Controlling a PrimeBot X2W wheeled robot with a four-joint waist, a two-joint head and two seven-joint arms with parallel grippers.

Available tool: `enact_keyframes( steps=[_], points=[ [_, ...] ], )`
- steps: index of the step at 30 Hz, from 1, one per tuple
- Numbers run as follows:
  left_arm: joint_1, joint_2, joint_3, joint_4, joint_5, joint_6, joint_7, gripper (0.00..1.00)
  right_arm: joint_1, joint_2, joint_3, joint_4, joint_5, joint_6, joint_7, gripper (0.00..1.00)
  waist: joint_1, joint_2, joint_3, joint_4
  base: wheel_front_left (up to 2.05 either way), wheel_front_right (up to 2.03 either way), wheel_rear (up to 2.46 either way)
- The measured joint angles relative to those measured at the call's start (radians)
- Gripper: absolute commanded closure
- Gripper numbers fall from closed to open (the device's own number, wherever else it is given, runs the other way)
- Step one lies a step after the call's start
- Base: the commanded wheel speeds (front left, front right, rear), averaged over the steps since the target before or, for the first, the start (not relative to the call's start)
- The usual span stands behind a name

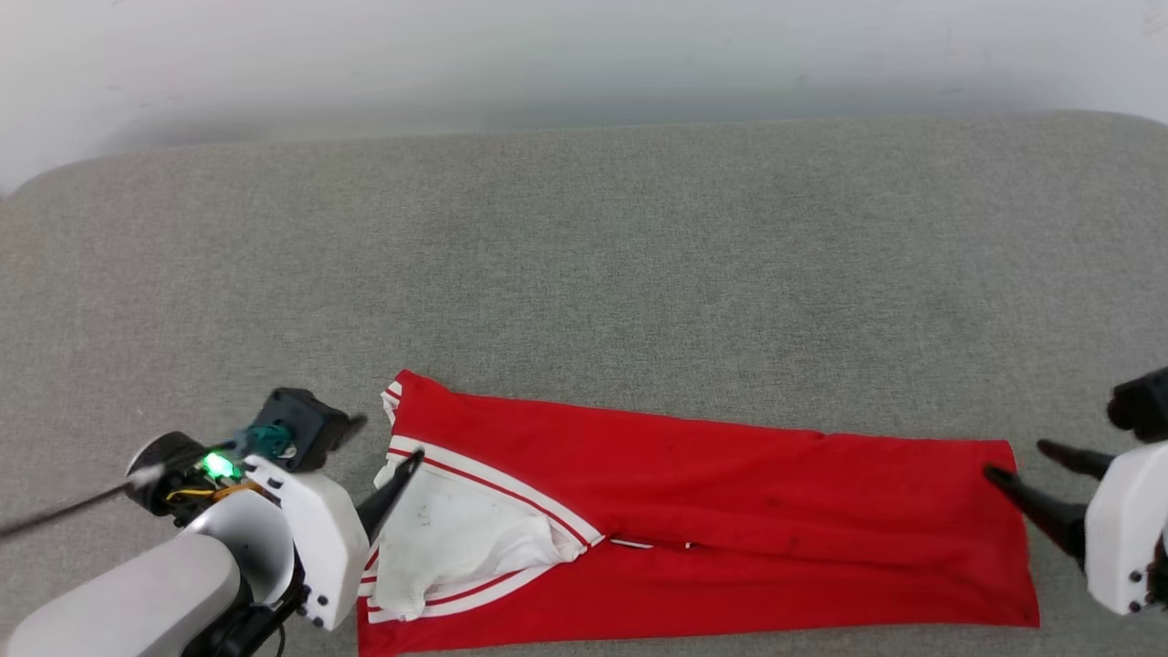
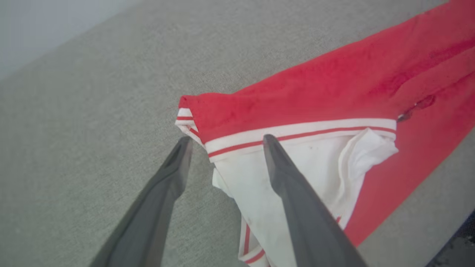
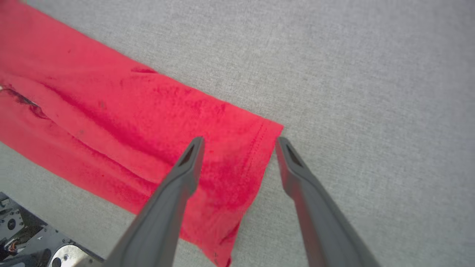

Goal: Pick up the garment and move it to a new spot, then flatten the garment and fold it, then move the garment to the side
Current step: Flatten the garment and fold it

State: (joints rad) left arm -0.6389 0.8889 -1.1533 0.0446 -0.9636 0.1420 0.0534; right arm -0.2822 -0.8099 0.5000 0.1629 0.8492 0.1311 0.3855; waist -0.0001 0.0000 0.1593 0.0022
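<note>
On the grey cloth top (image 1: 584, 274), the red shirt (image 1: 730, 511) lies folded in a long strip near the front edge. Its white sleeve (image 1: 438, 529) with red stripes is at the left end. The left gripper (image 1: 388, 440) is at that end with its two fingers wide apart, one over the striped trim and one over the grey cloth beside it. The right gripper (image 1: 1017, 459) is at the other end, fingers apart too, one over the red hem, one just off it. Neither holds the shirt.
</note>
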Motion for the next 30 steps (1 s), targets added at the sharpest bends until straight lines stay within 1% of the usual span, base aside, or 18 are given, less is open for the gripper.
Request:
enact_keyframes(
  steps=[3,7,11,13,15,18,23,30],
  points=[
    [0.028,-0.017,0.047,-0.013,0.021,0.084,-0.131,0.0,0.03,0.0,-0.079,-0.032,0.007,0.0,-0.005,0.0,0.0,0.0,0.004,0.001,0.0,0.0,0.0],
    [0.053,-0.037,0.096,0.006,0.057,0.174,-0.26,0.0,0.075,0.022,-0.188,-0.03,0.028,0.0,0.011,0.0,0.0001,0.0,0.017,0.007,0.0,0.0,0.0],
    [0.081,-0.104,0.176,0.02,0.083,0.261,-0.31,0.0,0.127,0.075,-0.276,0.01,0.078,0.0,0.033,0.0,0.0001,0.0,0.029,0.023,0.0,0.0,0.0],
    [0.106,-0.141,0.221,0.026,0.113,0.29,-0.313,0.0,0.145,0.097,-0.309,0.03,0.099,0.0,0.044,0.0,0.0001,0.0,0.034,0.032,0.0,0.0,0.0],
    [0.136,-0.189,0.31,0.012,0.18,0.321,-0.313,0.0,0.164,0.116,-0.328,0.044,0.109,0.0,0.057,0.0,0.0001,0.0,0.04,0.041,0.0,0.0,0.0],
    [0.203,-0.249,0.425,-0.006,0.277,0.337,-0.315,0.0,0.183,0.137,-0.345,0.065,0.121,0.0,0.088,0.0,0.0001,0.0,0.046,0.051,0.0,0.0,0.0],
    [0.317,-0.343,0.591,-0.026,0.429,0.333,-0.315,0.0,0.208,0.176,-0.34,0.078,0.136,0.0,0.146,0.0,0.0001,0.0001,0.048,0.059,0.0,0.0,0.0],
    [0.461,-0.482,0.79,-0.075,0.606,0.306,-0.315,0.0,0.221,0.211,-0.323,0.099,0.14,0.0,0.17,0.0,0.0,0.0,0.048,0.068,0.0,0.0,0.0]
  ],
)
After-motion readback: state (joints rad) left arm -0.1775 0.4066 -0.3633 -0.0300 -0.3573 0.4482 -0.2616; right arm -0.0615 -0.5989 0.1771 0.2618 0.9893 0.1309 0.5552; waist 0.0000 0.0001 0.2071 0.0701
